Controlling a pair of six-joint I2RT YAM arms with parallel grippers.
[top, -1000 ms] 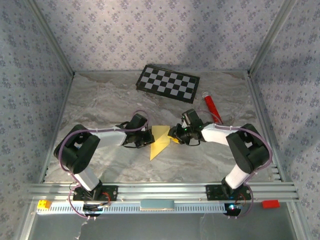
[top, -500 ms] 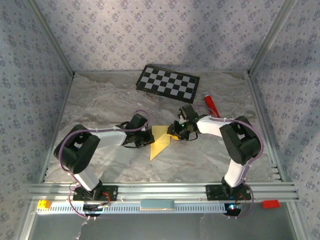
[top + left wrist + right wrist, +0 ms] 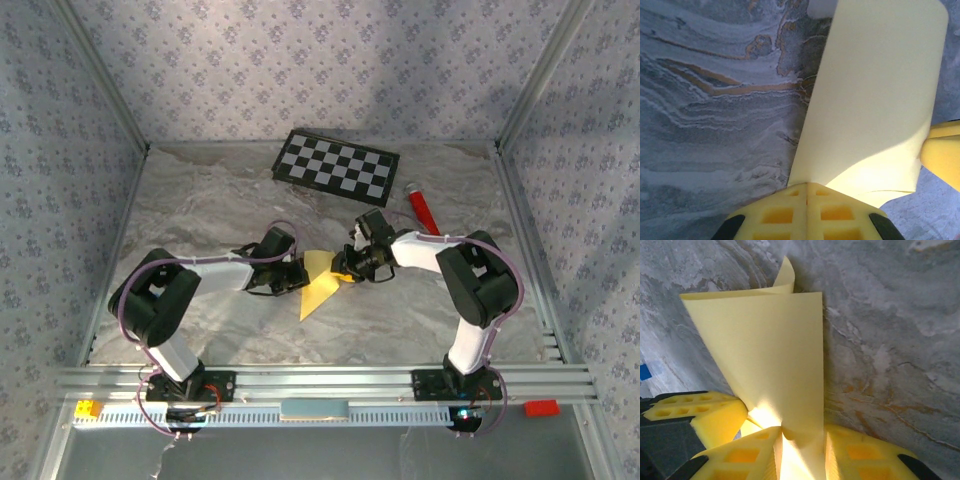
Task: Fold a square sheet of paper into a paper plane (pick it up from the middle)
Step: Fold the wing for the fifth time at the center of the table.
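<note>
Overhead, the pale-yellow paper [image 3: 320, 285], folded to a point, sits mid-surface [image 3: 200, 210] between the left end effector [image 3: 297, 276] and the right end effector [image 3: 346, 270], well short of the checkerboard panel [image 3: 337, 165] and the red tube [image 3: 421, 211]. From the left wrist, the left end effector is clamped on the paper's edge. From the right wrist, the paper runs between the right end effector's pads [image 3: 860, 455]; whether they pinch it cannot be told.

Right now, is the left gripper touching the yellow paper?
Touching. In the left wrist view the left gripper has its fingers shut on the edge of the yellow paper.
</note>
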